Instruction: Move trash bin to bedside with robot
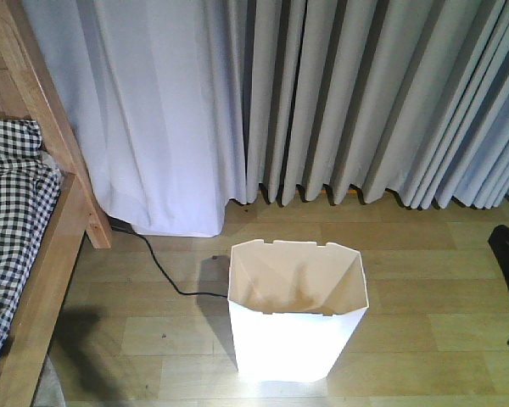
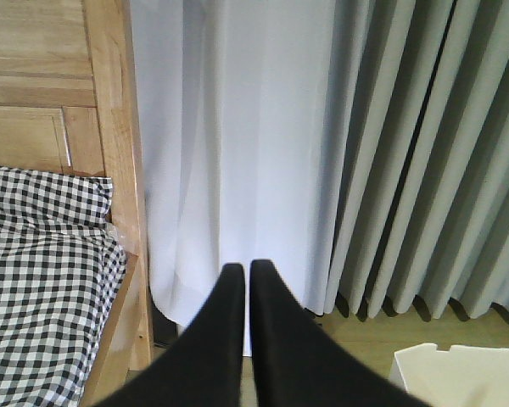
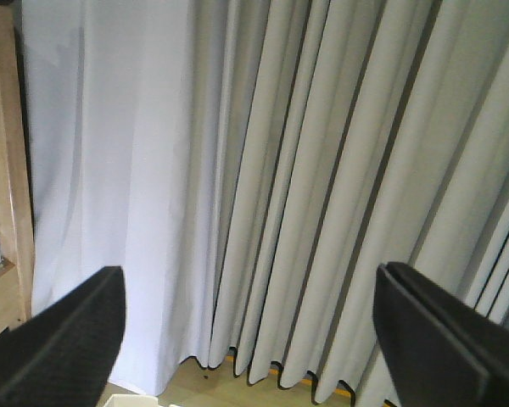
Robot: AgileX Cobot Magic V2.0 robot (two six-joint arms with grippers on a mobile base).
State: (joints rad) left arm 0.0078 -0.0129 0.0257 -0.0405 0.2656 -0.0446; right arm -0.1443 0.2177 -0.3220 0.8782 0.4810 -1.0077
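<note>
The trash bin [image 1: 298,309] stands upright on the wooden floor [image 1: 424,339] in the lower middle of the front view, mouth open to us and nothing visible inside but shadow. It sits free of both arms, so we judge that nobody has hold of it at present. Its notched rim also shows as a pale corner at the lower right of the left wrist view.

To its left, along the left edge of the front view, runs the bed [image 1: 42,254] with its light wooden frame and checked bedding [image 1: 8,212]. A strip of bare floor lies between bin and bed, so the bin is near the bedside but not beside it. We would count the move as unfinished.

A black cable [image 1: 165,275] trails across the floor from under the curtain [image 1: 339,102] toward the bin's upper left, lying across the path a sideways push would take; it could snag.

Our left gripper [image 2: 244,270] points at the curtain in the lower centre of its view, its fingers [image 2: 225,305] pressed almost together, holding nothing. Our right gripper [image 3: 250,297] has its fingers [image 3: 76,326] spread wide at the lower corners of its view, also empty and aimed at the curtain. That wide spread would suit taking the bin's wall, we think.
</note>
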